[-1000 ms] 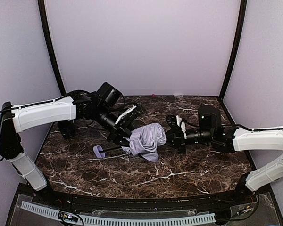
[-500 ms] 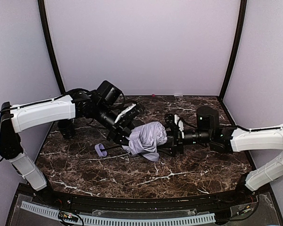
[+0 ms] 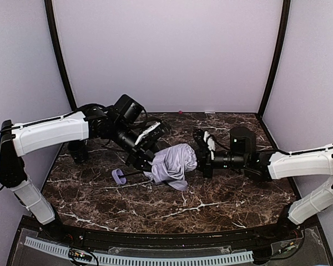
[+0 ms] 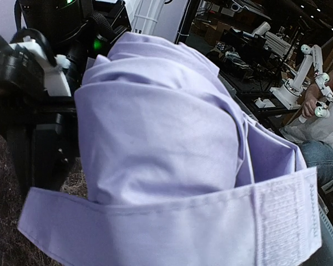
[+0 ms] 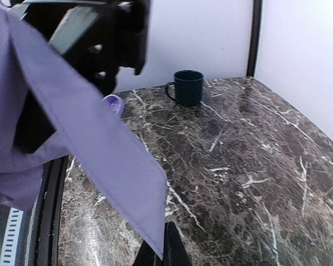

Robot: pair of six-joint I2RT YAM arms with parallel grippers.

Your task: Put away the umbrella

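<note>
Two arms: meeting mid-table over dark marble tabletop (image 3: 222,202).
Umbrella: pale lavender folding umbrella (image 3: 175,162), bunched at centre; small lavender handle (image 3: 117,177) towards the left.
Left gripper (image 3: 144,160): jaws clamped on umbrella's left end.
Right gripper (image 5: 167,246): jaws pressed together at tip of lavender strap (image 5: 100,144); catch uncertain.
Mug: dark green (image 5: 187,87), far corner.

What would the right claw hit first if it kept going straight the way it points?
The right gripper would meet the bundled pale lavender fabric umbrella first, seemingly right at its tips.
</note>
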